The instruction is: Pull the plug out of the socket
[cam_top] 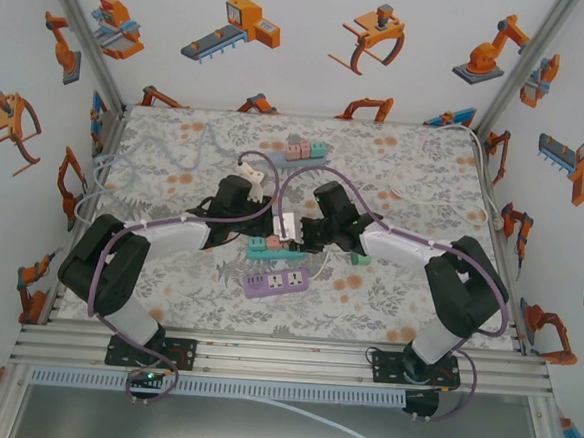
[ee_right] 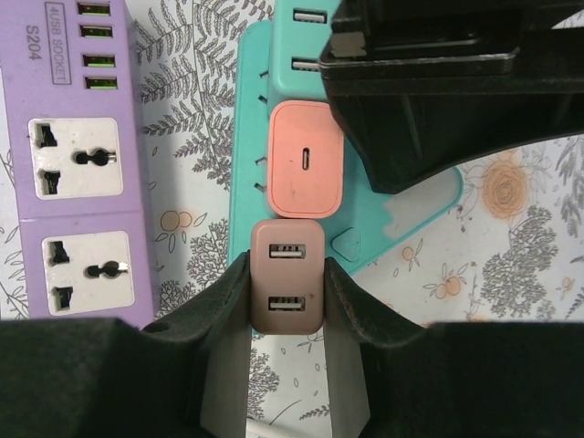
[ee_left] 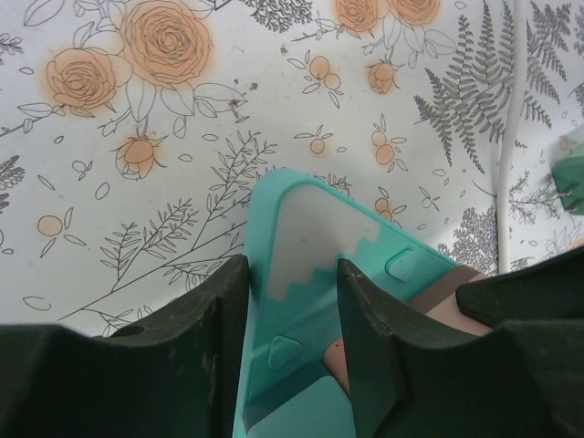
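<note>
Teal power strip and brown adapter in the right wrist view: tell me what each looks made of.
The teal power strip looks like moulded plastic, smooth and matte: uniform colour, rounded edges, an embossed button. The brown adapter also seems plastic, satin-finished with rounded corners; its USB ports may be metal-lined, but that is unclear.

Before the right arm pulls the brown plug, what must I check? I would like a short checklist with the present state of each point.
1. Right tool grips brown plug on both sides: ok.
2. Left tool clamps the end of the teal strip: ok.
3. Pink plug is outside the grip: ok.
4. Purple strip lies aside, apart from the teal strip: ok.
5. Brown plug's pins are seated in the socket: cannot tell.
</note>
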{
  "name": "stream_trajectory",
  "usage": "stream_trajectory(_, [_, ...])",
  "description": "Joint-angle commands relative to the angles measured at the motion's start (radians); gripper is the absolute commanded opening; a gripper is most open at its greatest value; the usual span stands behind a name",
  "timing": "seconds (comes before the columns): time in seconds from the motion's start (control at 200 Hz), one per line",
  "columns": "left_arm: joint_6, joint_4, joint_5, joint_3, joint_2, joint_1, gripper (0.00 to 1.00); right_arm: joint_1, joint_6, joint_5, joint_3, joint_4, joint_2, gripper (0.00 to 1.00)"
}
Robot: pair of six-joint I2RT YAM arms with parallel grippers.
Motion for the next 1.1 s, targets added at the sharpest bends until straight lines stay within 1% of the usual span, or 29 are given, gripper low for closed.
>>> stream_trajectory(0.0, [0.075,-0.293,0.031,-0.086,0.088,-0.036,0.44,-0.006,0.051,-0.105,0.044,0.099,0.008,0.07])
stream_trajectory(0.075, [0.058,-0.322,0.009,-0.081,0.102,-0.039,0.44,-0.007,0.055,-0.103,0.061,0.071,0.008,0.05])
stream_trajectory(0.17, [0.041,-0.388,-0.047,-0.058,0.133,-0.039,0.44,-0.012,0.061,-0.147,0.084,0.047,-0.002,0.05])
stream_trajectory(0.235, [0.023,-0.425,-0.087,-0.049,0.15,-0.046,0.44,-0.016,0.087,-0.165,0.096,0.056,-0.011,0.04])
stream_trajectory(0.396, [0.002,-0.446,-0.144,-0.033,0.18,-0.078,0.44,-0.038,0.182,-0.179,0.118,0.103,-0.036,0.01])
stream_trajectory(0.436, [-0.001,-0.456,-0.156,-0.023,0.193,-0.077,0.44,-0.039,0.171,-0.176,0.117,0.101,-0.04,0.01])
stream_trajectory(0.641, [-0.008,-0.464,-0.19,-0.012,0.213,-0.079,0.44,-0.024,0.016,-0.168,0.078,0.036,-0.068,0.0])
stream_trajectory(0.841, [-0.023,-0.488,-0.228,0.004,0.224,-0.078,0.44,0.002,0.012,-0.184,0.054,0.057,-0.119,0.0])
stream_trajectory(1.006, [-0.026,-0.491,-0.239,0.007,0.234,-0.078,0.44,0.002,-0.007,-0.176,0.042,0.041,-0.104,0.0])
stream_trajectory(1.091, [-0.027,-0.491,-0.239,0.007,0.232,-0.078,0.44,0.002,0.001,-0.175,0.025,0.064,-0.106,0.0])
